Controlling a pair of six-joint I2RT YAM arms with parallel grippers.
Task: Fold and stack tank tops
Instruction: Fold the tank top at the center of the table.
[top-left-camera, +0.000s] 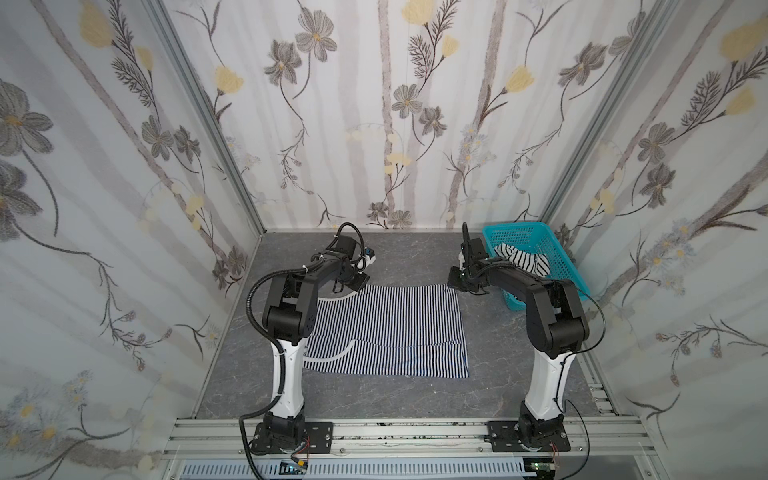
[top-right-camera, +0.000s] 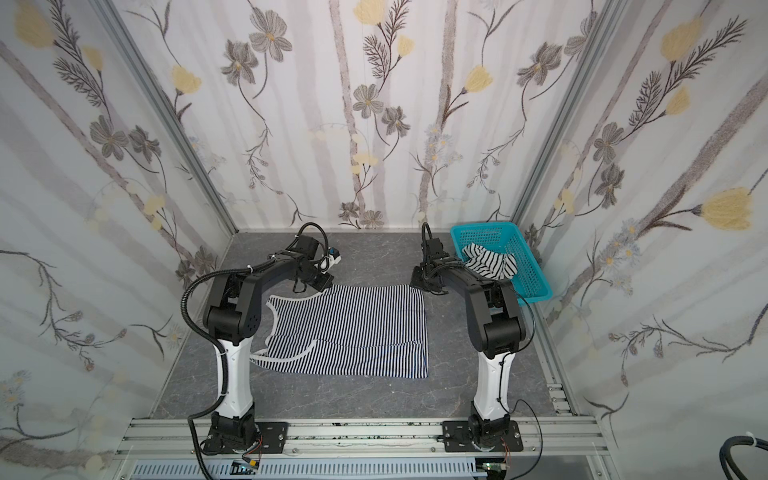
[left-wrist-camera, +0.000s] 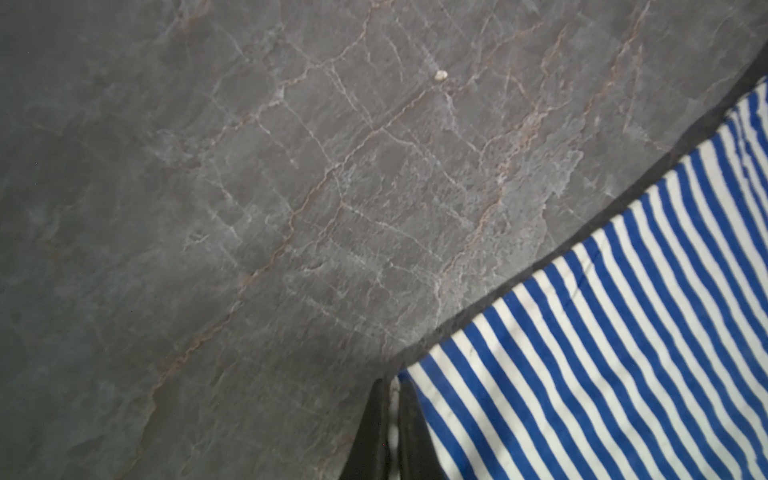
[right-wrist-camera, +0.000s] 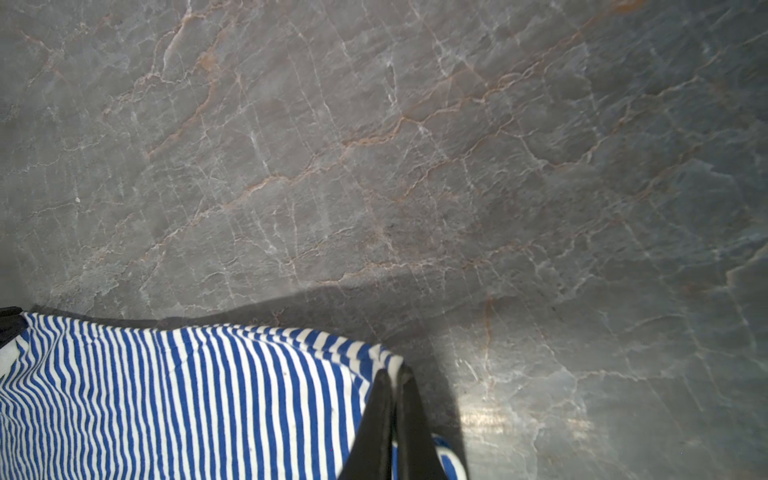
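Status from us: the fine-striped top (top-left-camera: 386, 328) lies spread on the grey table (top-left-camera: 498, 365), in the middle between the two arms. Stripes run front to back. White trim curves show along its left side, and a fold line crosses the part nearest the arm bases.

Left gripper (left-wrist-camera: 392, 384) is at the top's far left corner. Its fingers are pressed together with a thin white sliver of cloth between them, so we read it as pinching the top's edge. The cloth next to it casts a dark shadow on the table (looks slightly raised there).

Right gripper (right-wrist-camera: 395, 372) is at the far right corner. Its fingers are pressed together on the striped corner, and cloth shows on both sides of the tips. There is a shadow under that edge as well.

The wide-striped top (top-left-camera: 521, 257) sits crumpled in the turquoise basket (top-left-camera: 559, 253), in the table's far right corner just behind the right arm. Neither gripper touches it.

We can't tell from the top views how high the pinched corners sit.
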